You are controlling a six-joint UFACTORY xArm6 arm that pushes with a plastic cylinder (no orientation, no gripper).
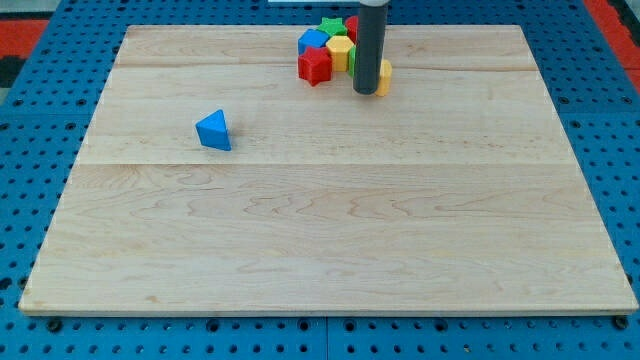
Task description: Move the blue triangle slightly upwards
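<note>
Blue triangle (pixel 213 131): 1, alone left | cluster blocks: about 6 | my tip (pixel 367 92) beside cluster, touching yellow block (pixel 383 76).

The tabletop (pixel 330 230) is pale wood with fine grain lines and visible plank seams, and its finish is smooth and matt. Under it lies a blue perforated panel (pixel 40 200) with a faint sheen. The rod ending in my tip (pixel 367 92) looks like smooth dark grey metal or plastic, softly glossy. Well to the view's left of my tip, the blue triangle (pixel 213 130) looks like smooth, solid-coloured plastic. The red block (pixel 314 65) just left of my tip has the same even finish.
</note>
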